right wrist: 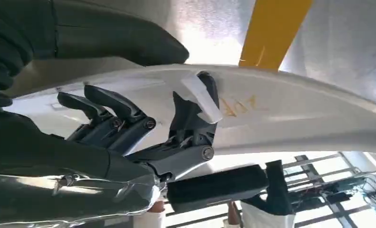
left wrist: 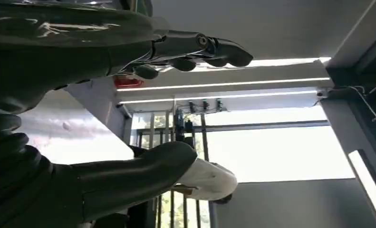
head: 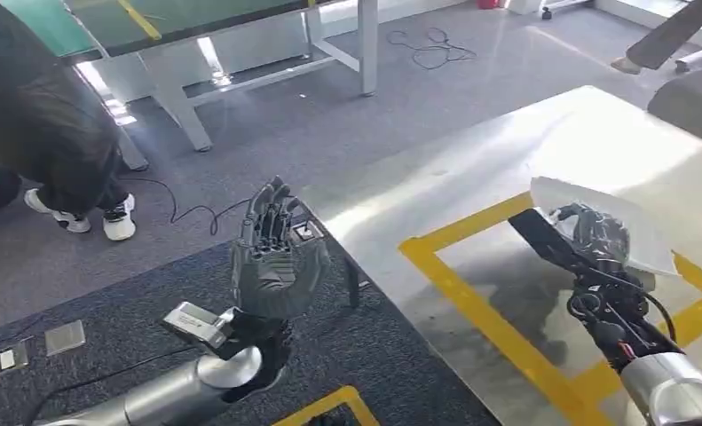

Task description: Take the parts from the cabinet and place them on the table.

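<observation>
Head view, looking forward and down. The right hand (head: 595,235), at the end of the silver right arm (head: 675,386), is extended over the pale grey table (head: 471,177) and grasps a white, curved, thin-walled plastic part (head: 600,217), held just above or on the tabletop; contact cannot be resolved. The part lies over the rectangle marked in yellow tape (head: 471,297), near the rectangle's far side. In the right wrist view the dark fingers (right wrist: 195,114) curl against the part's white surface (right wrist: 295,118), with the thick grey thumb (right wrist: 114,40) on its opposite face; faint orange writing (right wrist: 238,107) shows on the part.

The left hand (head: 272,257) is raised beside the table's near corner, over the dark grey carpet (head: 107,302), palm upright and fingers (head: 272,209) pointing up, slightly apart, holding nothing. The left wrist view confirms an empty hand (left wrist: 81,118), thumb and fingers spread.

A person in dark clothing and white shoes (head: 45,142) stands on the floor at far left, near a green-topped white-framed bench (head: 196,53).
</observation>
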